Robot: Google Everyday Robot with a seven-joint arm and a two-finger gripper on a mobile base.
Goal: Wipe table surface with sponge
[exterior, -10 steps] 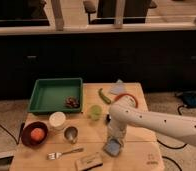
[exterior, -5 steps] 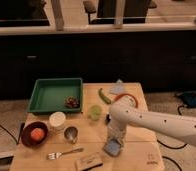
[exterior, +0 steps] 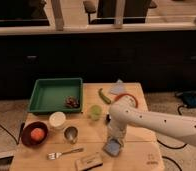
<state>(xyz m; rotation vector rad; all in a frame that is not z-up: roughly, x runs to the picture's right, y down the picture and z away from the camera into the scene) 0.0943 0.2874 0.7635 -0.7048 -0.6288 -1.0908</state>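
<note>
Our gripper (exterior: 114,139) is directly above the sponge (exterior: 112,148), approx. touching it, near the table (exterior: 141,156) front edge. Bare wood lies on the arm's side. Grip state: can't tell.

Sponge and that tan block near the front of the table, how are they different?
The sponge is pale blue-grey and squarish; the tan block is tan and long. The sponge sits right under the end effector; the tan block lies apart, untouched. Both lie flat on the table surface near its front edge.
</note>
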